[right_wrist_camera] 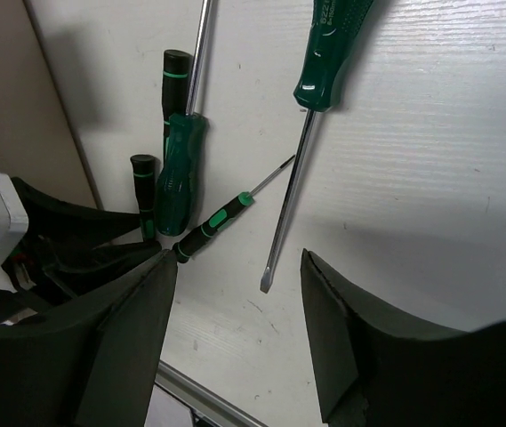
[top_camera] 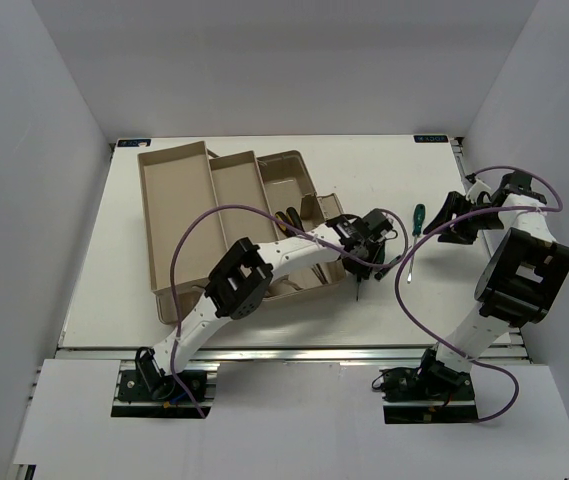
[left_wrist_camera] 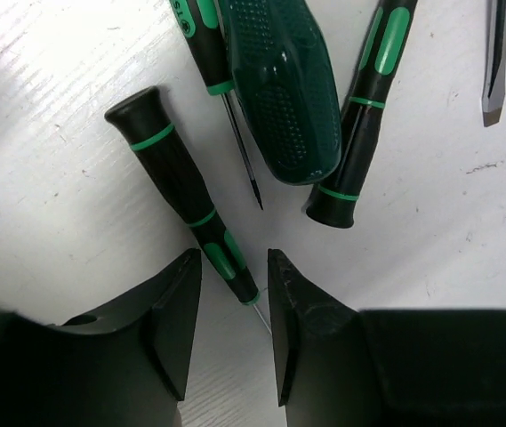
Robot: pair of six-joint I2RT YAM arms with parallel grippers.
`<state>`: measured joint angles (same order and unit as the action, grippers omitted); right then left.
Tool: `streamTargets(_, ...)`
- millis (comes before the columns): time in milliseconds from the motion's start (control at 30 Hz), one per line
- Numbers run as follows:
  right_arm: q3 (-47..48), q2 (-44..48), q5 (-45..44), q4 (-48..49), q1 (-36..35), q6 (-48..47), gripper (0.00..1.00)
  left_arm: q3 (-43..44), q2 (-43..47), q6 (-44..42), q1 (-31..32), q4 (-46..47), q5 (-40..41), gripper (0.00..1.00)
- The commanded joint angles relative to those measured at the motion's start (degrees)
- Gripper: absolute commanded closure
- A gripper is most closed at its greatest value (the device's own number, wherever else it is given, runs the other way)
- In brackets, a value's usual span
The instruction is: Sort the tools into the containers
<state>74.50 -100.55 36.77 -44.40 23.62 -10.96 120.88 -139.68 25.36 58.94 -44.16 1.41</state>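
A slim screwdriver [left_wrist_camera: 195, 205] lay between the left gripper's [left_wrist_camera: 232, 307] parted fingers; the right gripper [right_wrist_camera: 239, 329] gaped too, over a white-walled counter [top_camera: 114, 300].

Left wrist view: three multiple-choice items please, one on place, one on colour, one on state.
1. In this view, on which side of the fat-handled screwdriver does the slim screwdriver nearest the left gripper lie? A left; B right; C on top of it.
2. What colour is the fat handle? A yellow; B red; C green.
3. The left gripper's jaws are: A shut on a screwdriver; B open; C shut empty.
Key: 1 A, it lies left of the handle, its shaft end reaching between the jaws. 2 C, dark green all over. 3 B, white table shows between the fingers.
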Motion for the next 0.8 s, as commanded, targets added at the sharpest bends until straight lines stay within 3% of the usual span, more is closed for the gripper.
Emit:
streamTargets(0, 2.1, 1.0, 1.8, 0.4, 0.2, 0.2, 0.36, 1.1, -0.6, 0.5, 0.8, -2.9, 5.0, 0.54)
streamTargets(67, 1.9, 1.0, 2.2, 0.3, 0.2, 0.2, 0.36, 0.7, -1.0, 0.6, 0.9, -4.3, 7.5, 0.58)
streamTargets(100, 2.0, 0.9, 2.5, 0.0, 0.2, 0.2, 0.32, 0.7, -1.5, 0.7, 0.9, -4.9, 8.5, 0.59)
streamTargets(133, 2.0, 1.1, 3.3, -0.2, 0.0, 0.1, 0.19, 0.8, -1.9, 0.9, 0.9, -5.6, 9.4, 0.62)
streamTargets(233, 2.3, 1.2, 4.1, -1.7, -0.9, -1.7, 0.16, 0.0, -3.2, 1.2, 0.9, -6.8, 12.1, 0.66)
streamTargets(400, 2.0, 4.0, 5.8, -2.7, -3.4, -7.6, 0.12, -0.4, -3.3, 0.8, 0.9, -5.7, 10.8, 0.89)
streamTargets(500, 2.7, 4.8, 12.9, -6.7, -4.2, -14.4, 0.11, -0.5, -0.4, 0.0, 0.9, -2.4, 8.4, 0.99)
streamTargets(633, 4.2, 4.6, 22.3, -14.9, -4.3, -30.7, 0.11, -0.6, 4.1, -0.4, 0.9, 0.9, 7.1, 1.0)
streamTargets(767, 5.2, 5.0, 22.5, -17.4, -4.5, -35.2, 0.16, 2.5, 6.9, -0.2, 0.9, 0.1, 8.9, 1.0)
